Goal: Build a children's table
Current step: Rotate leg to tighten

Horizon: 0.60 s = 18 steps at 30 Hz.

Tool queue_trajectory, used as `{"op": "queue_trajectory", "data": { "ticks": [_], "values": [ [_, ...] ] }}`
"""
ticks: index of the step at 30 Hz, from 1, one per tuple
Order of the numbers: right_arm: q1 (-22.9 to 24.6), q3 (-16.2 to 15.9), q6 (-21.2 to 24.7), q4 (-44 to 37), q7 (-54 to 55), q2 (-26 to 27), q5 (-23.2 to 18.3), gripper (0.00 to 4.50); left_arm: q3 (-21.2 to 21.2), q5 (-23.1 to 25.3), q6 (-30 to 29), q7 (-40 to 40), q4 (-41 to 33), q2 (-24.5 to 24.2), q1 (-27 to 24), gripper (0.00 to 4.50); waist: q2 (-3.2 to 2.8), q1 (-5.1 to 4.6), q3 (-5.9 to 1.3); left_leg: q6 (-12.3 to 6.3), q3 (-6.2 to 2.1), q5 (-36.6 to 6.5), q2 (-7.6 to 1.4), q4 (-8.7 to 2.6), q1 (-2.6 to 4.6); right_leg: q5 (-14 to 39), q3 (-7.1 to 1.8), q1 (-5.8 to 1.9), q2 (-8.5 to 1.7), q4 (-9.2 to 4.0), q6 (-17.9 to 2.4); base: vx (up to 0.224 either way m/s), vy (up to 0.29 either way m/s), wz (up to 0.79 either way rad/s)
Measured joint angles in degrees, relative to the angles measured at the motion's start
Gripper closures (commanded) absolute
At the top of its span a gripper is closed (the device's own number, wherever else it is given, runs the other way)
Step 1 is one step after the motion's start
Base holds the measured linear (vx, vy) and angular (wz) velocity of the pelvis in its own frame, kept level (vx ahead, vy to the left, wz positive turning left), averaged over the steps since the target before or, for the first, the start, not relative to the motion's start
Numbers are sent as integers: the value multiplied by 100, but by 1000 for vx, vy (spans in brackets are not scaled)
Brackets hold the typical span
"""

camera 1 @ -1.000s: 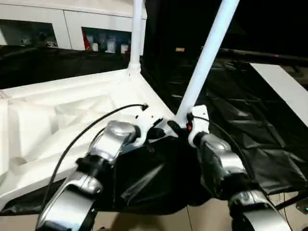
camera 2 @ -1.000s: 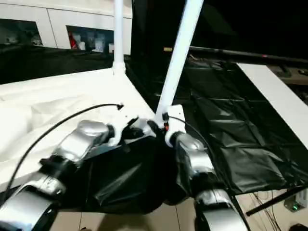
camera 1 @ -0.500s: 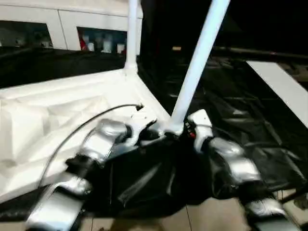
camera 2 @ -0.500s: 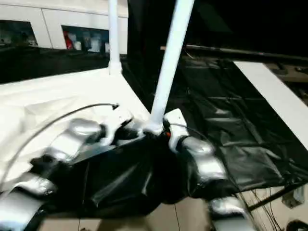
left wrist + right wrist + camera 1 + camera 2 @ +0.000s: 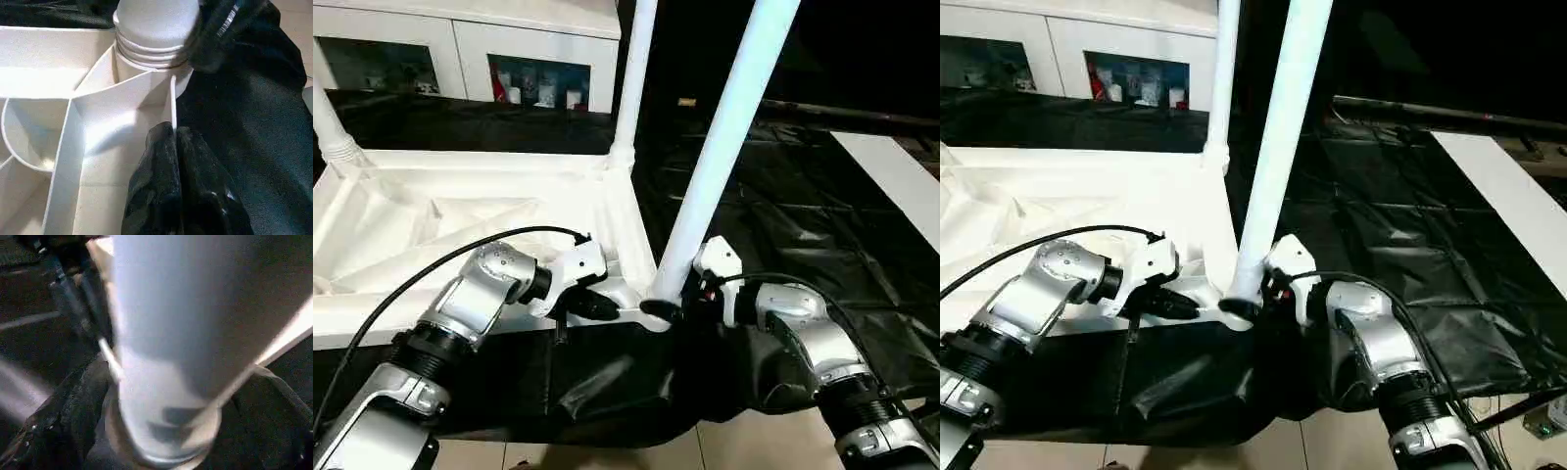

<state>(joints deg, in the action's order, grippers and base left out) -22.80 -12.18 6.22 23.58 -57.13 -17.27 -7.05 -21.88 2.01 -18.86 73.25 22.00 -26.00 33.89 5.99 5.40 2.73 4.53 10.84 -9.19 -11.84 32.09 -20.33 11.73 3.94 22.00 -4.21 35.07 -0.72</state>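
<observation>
The children's table lies upside down on the black sheet, its ribbed white top (image 5: 460, 211) facing up. Pale legs stand in the far-left (image 5: 333, 127) and far-right (image 5: 631, 88) corner sockets. A third leg (image 5: 724, 147) leans to the right, its foot in the near-right corner socket (image 5: 151, 49). My left gripper (image 5: 173, 134) is shut on the top's thin rim wall (image 5: 172, 103) just beside that socket. My right gripper (image 5: 166, 421) is open, its fingers (image 5: 73, 416) standing on either side of the leaning leg's foot (image 5: 161, 396), with a gap on one side.
A white glass-door cabinet (image 5: 538, 59) stands at the back. A white board (image 5: 891, 176) lies at the right on the black sheet (image 5: 783, 215). The sheet hangs over the work table's front edge above the floor (image 5: 754, 441). A black cable (image 5: 440, 264) arcs over my left forearm.
The table has turned. My right gripper's fingers have spread apart around the leaning leg's foot. My left gripper stays pinched on the rim.
</observation>
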Motion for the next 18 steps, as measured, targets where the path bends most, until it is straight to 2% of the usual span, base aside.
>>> {"op": "queue_trajectory", "data": {
  "ticks": [8, 18],
  "values": [
    [26, -171, -3, -46, -98, -126, 68, 41, 0, -8, -69, 20, -108, -65, -37, 450, 4, -3, 0, -6, 1, -4, 0, -4, -6, 5, 2, 4, 0, 0, 8, 0, 0, 0],
    [-4, -98, 66, 4, -55, -44, 5, 123, 3, -18, -94, 27, -109, -82, -37, 450, 6, -14, -1, -6, 1, -3, -1, 1, -5, 5, 1, 4, 0, 5, 8, 0, 0, 0]
  ]
}}
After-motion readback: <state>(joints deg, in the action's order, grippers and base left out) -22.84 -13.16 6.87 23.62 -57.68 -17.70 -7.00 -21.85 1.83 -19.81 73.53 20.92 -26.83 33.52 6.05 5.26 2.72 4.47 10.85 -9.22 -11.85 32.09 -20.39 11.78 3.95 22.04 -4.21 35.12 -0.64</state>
